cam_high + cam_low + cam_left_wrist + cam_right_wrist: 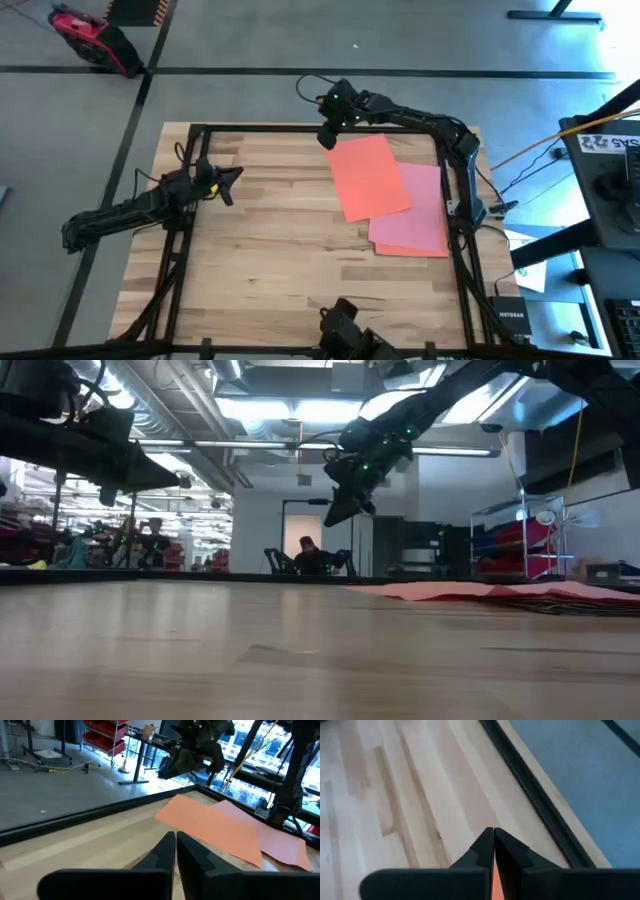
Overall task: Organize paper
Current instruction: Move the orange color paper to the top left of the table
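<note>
Matte orange paper (370,176) and pink paper (425,210) lie on smooth, pale wooden table (260,260).

The high view looks straight down from above the table (260,250) and takes in the whole top, both arms and the surrounding floor. The low view sits at tabletop height at one edge and looks level across the wood into the room behind. The left wrist view looks forward past the left gripper (176,840), close over the table, toward the far edge and the paper (215,825). The right wrist view looks down past the right gripper (493,836), very near the table's edge. The high, low and left wrist views share the paper and the right arm.
</note>
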You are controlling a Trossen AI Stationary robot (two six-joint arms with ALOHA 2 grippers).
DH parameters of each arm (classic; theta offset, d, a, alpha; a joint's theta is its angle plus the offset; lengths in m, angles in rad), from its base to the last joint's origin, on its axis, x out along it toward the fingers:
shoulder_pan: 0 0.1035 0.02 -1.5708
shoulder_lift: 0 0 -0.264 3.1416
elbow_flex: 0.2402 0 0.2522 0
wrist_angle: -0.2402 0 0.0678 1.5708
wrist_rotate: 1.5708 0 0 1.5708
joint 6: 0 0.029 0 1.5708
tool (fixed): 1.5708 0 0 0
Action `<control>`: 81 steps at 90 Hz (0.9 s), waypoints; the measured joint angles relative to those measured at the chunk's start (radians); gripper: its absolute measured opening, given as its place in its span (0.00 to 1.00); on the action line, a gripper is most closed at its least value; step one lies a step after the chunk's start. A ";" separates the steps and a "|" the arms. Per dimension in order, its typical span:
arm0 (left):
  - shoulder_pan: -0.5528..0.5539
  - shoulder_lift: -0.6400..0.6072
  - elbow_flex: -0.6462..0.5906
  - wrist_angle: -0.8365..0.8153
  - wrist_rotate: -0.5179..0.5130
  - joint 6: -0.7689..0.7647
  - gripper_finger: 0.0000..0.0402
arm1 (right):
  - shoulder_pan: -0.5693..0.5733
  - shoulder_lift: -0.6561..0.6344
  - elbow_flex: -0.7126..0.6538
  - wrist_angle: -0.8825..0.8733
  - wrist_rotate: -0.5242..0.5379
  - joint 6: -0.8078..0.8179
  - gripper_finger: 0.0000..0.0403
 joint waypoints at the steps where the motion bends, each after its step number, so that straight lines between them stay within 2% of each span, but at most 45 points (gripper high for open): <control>1: 0.000 0.000 0.000 0.000 0.003 -0.001 0.00 | 0.002 0.000 0.000 -0.008 0.000 -0.004 0.00; 19: 0.000 0.000 0.000 0.000 0.018 -0.015 0.00 | 0.010 0.000 -0.002 -0.308 0.024 -0.115 0.00; 34: 0.000 0.000 0.000 -0.001 0.019 -0.011 0.00 | 0.054 0.002 -0.016 -0.450 0.122 -0.207 0.00; 58: 0.000 0.000 0.000 0.000 0.019 0.002 0.00 | 0.144 0.036 -0.016 -0.500 0.228 -0.276 0.00; 81: 0.000 0.000 0.010 -0.015 0.019 -0.003 0.00 | 0.195 0.107 -0.016 -0.562 0.256 -0.301 0.00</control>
